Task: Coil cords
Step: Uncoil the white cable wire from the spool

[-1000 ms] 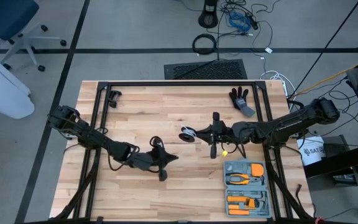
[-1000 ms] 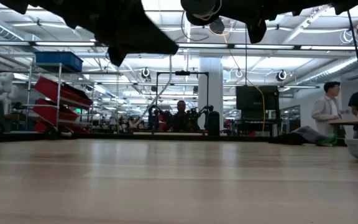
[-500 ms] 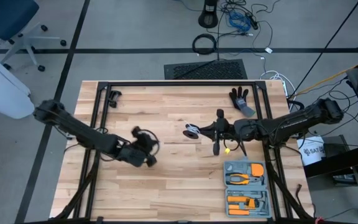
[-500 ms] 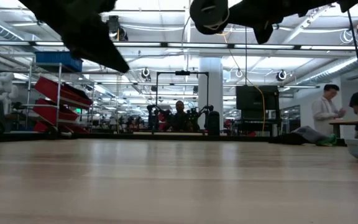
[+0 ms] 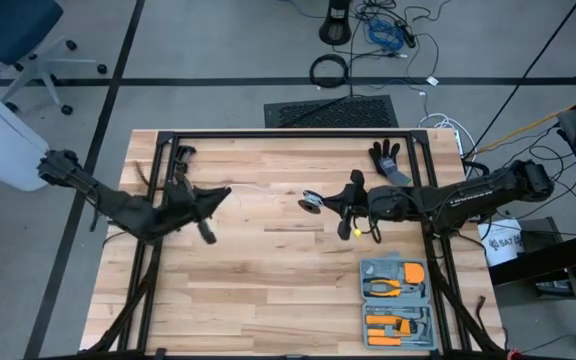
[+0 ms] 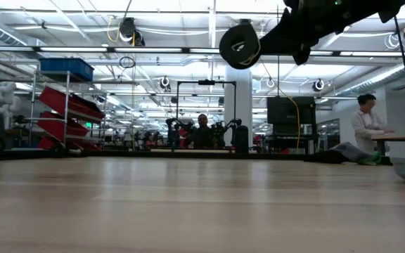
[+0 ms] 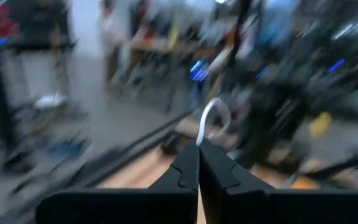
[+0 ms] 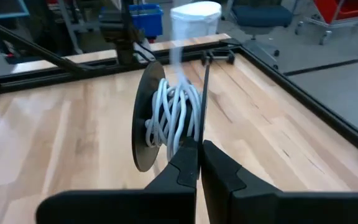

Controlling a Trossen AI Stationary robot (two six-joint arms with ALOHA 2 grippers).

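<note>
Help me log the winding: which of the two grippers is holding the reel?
The right gripper, near the table's middle: it is shut on the black reel, wound with white cord. The left gripper, toward the left side, pinches only the cord's free end.

Wooden table (image 5: pixel 268 270): orange-black tool kit (image 5: pixel 396 302) near corner, black glove (image 5: pixel 387 160) far edge.

light: bright overhead strips, even | shadows: soft | blur: left wrist view smeared, others sharp
</note>
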